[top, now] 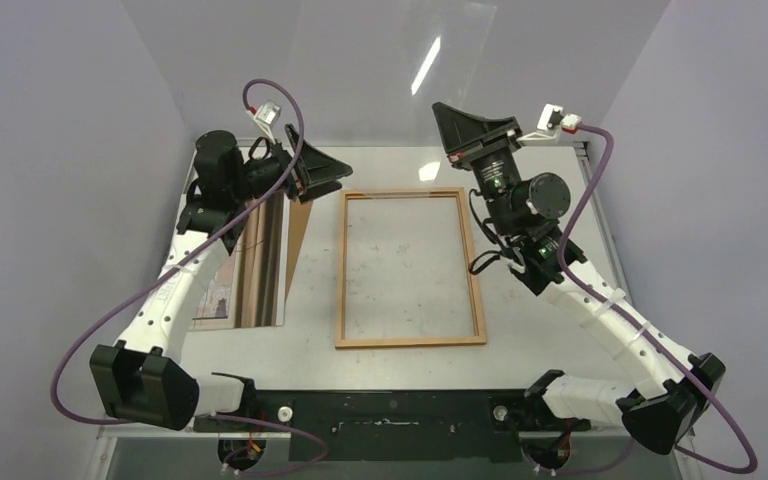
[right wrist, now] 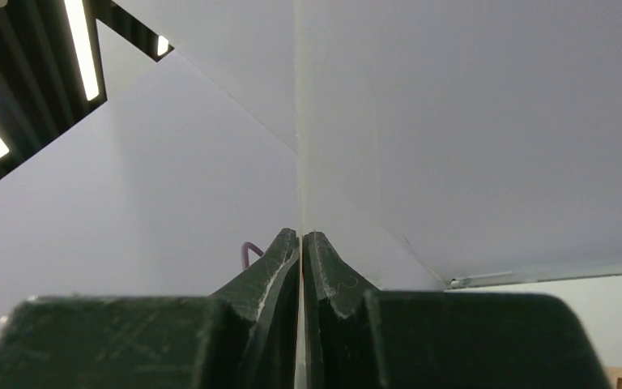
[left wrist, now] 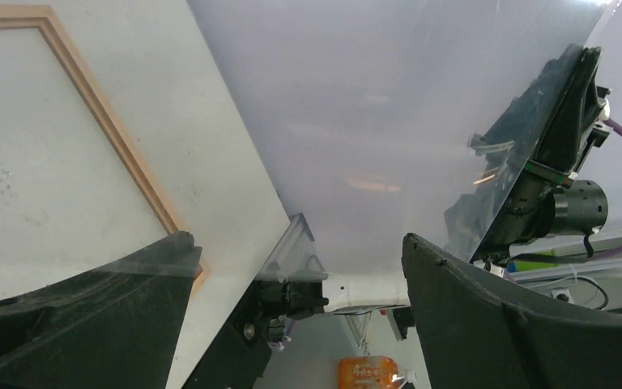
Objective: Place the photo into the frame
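photo still out of frame, clear sheet held up

your photo (top: 250,272) lies striped side up on the counter (top: 312,330), left of the frame (top: 410,342) & partly under the left arm. a brown board (top: 300,235) sits btwn photo & frame, leaning or flat, can't tell which. the frame lies flat mid-counter w/ the wood border all in view; its near corner also shows in your left wrist cam (left wrist: 105,130).

beyond the frame's far end a clear sheet (top: 390,70) stands up btwn the two arms, catching glare. your right claw (top: 460,120) is pressed together on that sheet: in the right wrist cam the tips (right wrist: 300,239) meet w/ the thin edge (right wrist: 299,121) running straight up from them. your left claw (top: 315,165) is spread wide (left wrist: 298,247), the sheet (left wrist: 389,121) filling the view ahead; can't tell if either finger touches it.
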